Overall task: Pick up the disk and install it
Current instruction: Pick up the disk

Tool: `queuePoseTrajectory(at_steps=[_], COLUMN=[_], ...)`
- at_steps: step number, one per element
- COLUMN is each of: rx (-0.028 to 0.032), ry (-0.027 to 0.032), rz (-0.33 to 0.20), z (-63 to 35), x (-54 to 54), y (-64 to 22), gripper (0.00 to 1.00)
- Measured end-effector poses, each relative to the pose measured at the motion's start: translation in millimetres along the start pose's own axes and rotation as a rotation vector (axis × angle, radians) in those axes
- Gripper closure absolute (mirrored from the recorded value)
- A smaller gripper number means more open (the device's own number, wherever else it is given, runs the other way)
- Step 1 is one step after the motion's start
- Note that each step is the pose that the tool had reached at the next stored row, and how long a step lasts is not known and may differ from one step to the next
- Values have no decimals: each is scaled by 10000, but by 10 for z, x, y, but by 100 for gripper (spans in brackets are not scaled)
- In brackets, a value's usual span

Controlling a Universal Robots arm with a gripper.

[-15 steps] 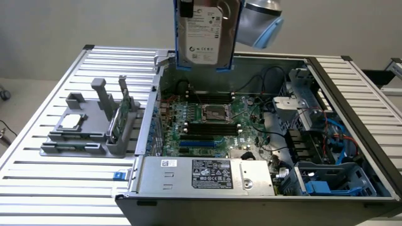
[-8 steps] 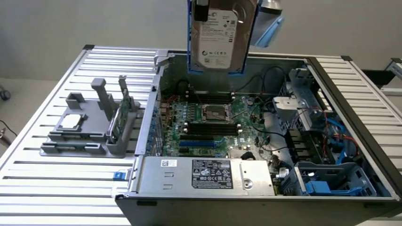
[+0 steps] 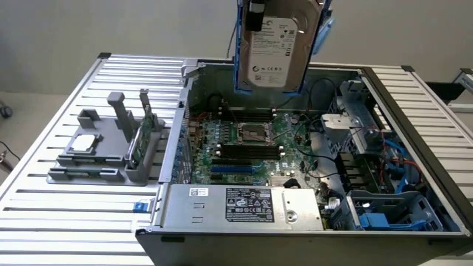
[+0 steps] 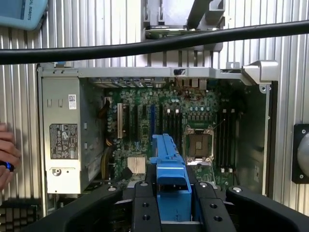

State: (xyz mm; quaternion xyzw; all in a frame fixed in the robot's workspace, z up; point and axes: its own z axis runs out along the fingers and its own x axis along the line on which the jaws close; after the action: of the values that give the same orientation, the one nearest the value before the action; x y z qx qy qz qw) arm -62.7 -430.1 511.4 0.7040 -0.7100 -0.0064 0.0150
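**Desk:** Where is the disk on the outside camera?

**Me:** I have the disk (image 3: 275,47) hanging in the air, high over the far part of the open computer case (image 3: 174,149) as that camera sees it. It stands on edge with its white label facing the camera and its blue frame (image 3: 238,55) round it. Below it lies the green main board (image 3: 244,149). The grey power box (image 3: 236,205) sits along the near wall. A blue bay (image 3: 384,219) is in the near corner on the exterior view's right.

**Desk:** Anything outside the case?

**Me:** Yes, on the slatted table (image 3: 44,221), just beside the case on the exterior view's left, I see a grey stand (image 3: 96,166). A small square chip (image 3: 83,143) lies on it and a thin green card (image 3: 148,130) stands upright in it.

**Desk:** And the wrist camera?

**Me:** There I look into the case from above. The claw (image 4: 172,193) is closed on the disk, its black fingers (image 4: 144,203) pressed against both sides of the blue frame. Past the frame I see the main board with its square socket (image 4: 199,145). A thick black cable (image 4: 145,46) crosses in front of the case. A person's hand (image 4: 6,159) shows at the picture's edge, near the power box.
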Motion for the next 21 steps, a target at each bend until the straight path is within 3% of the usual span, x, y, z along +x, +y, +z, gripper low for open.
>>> queuePoseTrajectory(at_steps=[21], rx=[0], ry=[-41], rz=[0], z=[-21], x=[432], y=[-622], gripper=[67])
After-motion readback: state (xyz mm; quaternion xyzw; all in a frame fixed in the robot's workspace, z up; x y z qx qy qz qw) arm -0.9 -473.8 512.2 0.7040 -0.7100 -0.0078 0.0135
